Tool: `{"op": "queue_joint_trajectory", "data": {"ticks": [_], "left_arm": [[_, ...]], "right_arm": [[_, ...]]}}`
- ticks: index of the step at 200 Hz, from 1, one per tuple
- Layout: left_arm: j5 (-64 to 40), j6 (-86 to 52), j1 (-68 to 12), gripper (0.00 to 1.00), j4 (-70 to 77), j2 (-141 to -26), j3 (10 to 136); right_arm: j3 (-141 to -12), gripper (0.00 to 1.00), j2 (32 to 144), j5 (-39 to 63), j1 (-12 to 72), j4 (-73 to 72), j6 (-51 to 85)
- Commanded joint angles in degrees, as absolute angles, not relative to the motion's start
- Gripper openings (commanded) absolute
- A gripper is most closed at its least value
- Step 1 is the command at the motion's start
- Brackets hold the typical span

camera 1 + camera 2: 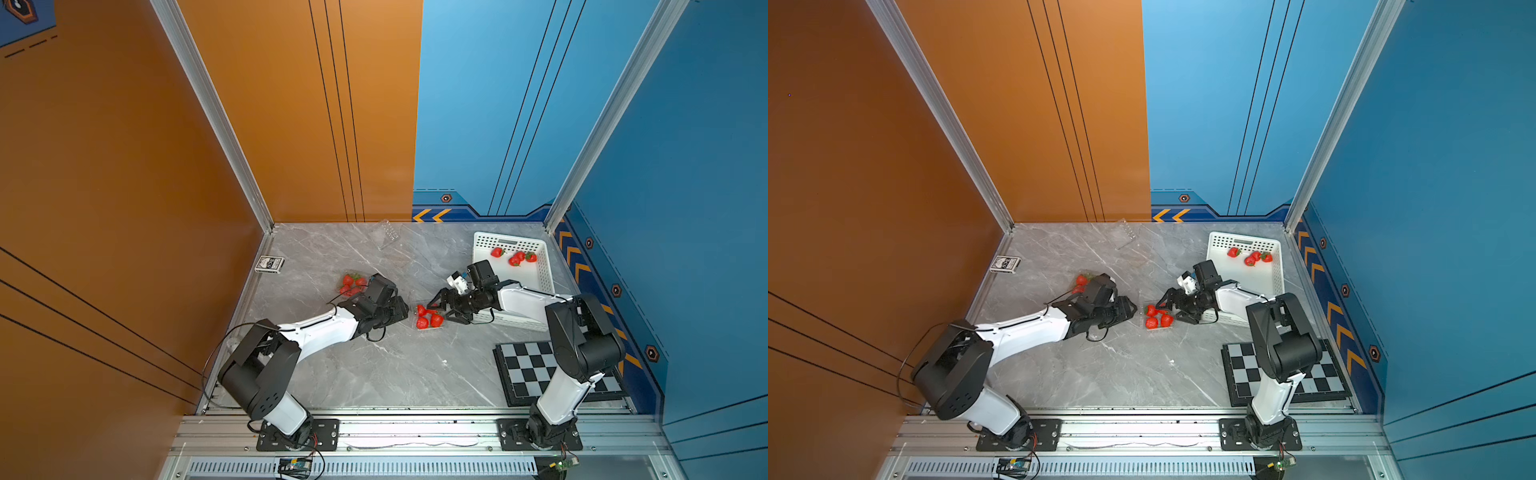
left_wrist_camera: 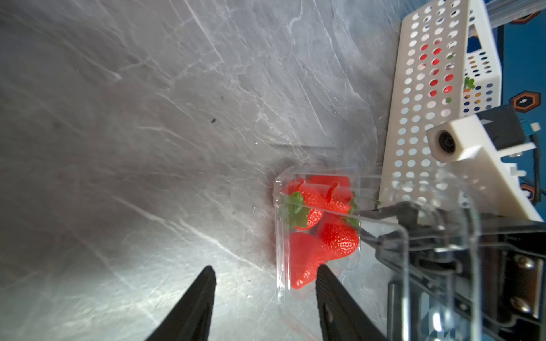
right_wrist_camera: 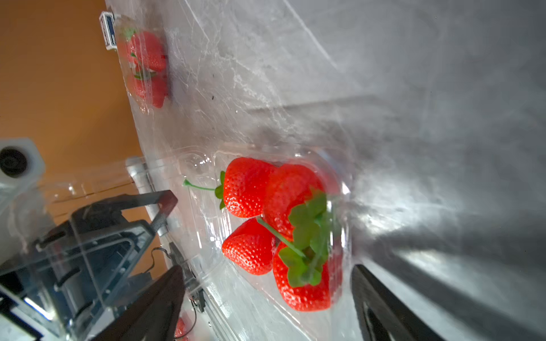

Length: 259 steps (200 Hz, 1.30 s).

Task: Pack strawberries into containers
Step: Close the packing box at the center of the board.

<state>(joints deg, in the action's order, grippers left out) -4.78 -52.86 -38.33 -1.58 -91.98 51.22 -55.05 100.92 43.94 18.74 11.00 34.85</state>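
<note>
Four strawberries (image 1: 429, 316) sit in a clear container (image 2: 278, 236) mid-table. The left gripper (image 2: 266, 267) is just beside it, jaws apart, holding nothing. The right gripper (image 3: 267, 266) faces it from the other side, jaws wide, empty too. The white basket (image 1: 544, 270) sits beyond the right arm.

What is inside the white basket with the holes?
Four strawberries seem to lie in the white basket, near its far end, in both top views. The right arm covers the basket's near part, so anything lying there cannot be seen.
</note>
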Motion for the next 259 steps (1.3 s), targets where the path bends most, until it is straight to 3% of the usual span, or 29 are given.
{"op": "queue_joint_trajectory", "data": {"ticks": [1,41,178,259], "left_arm": [[-6.5,-51.67,-40.43,0.56,-1.41,-95.76,54.88],[-7.19,-51.25,-42.1,0.56,-1.47,-99.48,58.14],[-7.48,-50.29,-43.15,0.55,-3.44,-104.13,63.11],[-6.41,-49.14,-43.55,0.55,-6.8,-105.97,65.37]], "right_arm": [[-51.13,0.91,97.2,43.36,18.69,2.38,42.65],[-42.94,0.93,91.44,42.27,17.11,-11.59,55.87],[-41.01,0.95,89.39,39.64,15.47,-9.12,55.52],[-45.54,0.79,95.05,39.9,19.38,-4.26,50.99]]}}
